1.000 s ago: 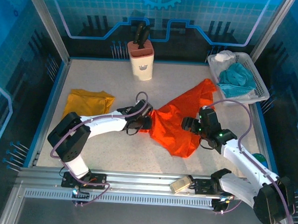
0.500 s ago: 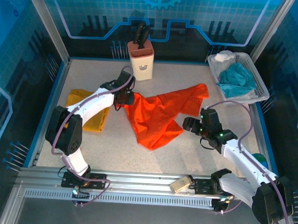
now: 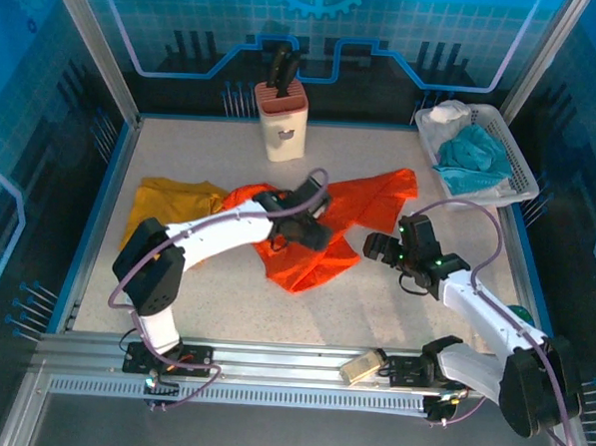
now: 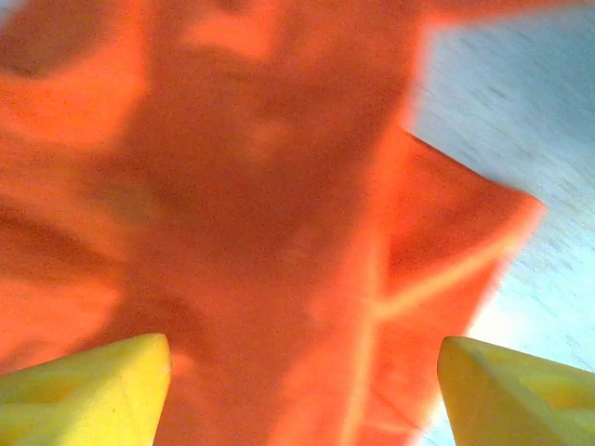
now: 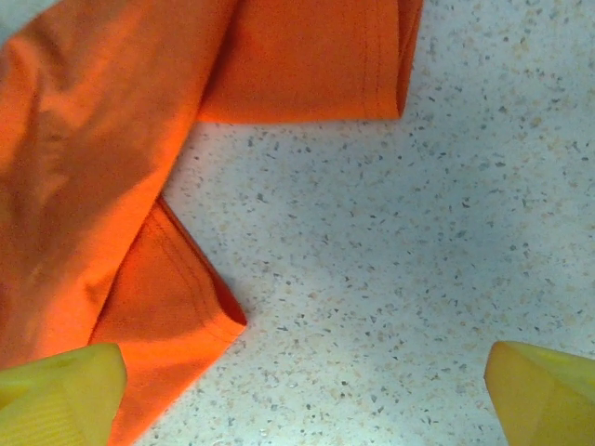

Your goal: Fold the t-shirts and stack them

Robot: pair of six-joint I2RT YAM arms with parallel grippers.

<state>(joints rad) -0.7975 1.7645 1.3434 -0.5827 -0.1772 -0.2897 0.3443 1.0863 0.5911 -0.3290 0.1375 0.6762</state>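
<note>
The bright orange t-shirt [image 3: 323, 224] lies crumpled across the middle of the table, one end reaching toward the back right. My left gripper [image 3: 311, 232] hovers over its centre. In the left wrist view its yellow fingertips [image 4: 84, 390] stand far apart above the orange fabric [image 4: 251, 214], and the left gripper [image 4: 302, 395] is open with nothing held. The mustard yellow t-shirt [image 3: 169, 201] lies folded at the left. My right gripper [image 3: 380, 249] is open just right of the orange shirt. The right gripper [image 5: 302, 395] hangs over bare table, with a hemmed corner of the orange shirt [image 5: 177, 307] to its left.
A knife block [image 3: 281, 120] stands at the back centre. A white basket [image 3: 522, 173] at the back right holds a teal cloth [image 3: 473, 157] and a white cloth [image 3: 449, 114]. A small tan object [image 3: 362, 366] rests on the front rail.
My left gripper swung from the back left to the shirt's middle and opened, letting go of the orange fabric, which now lies folded over itself. The right gripper barely moved.
</note>
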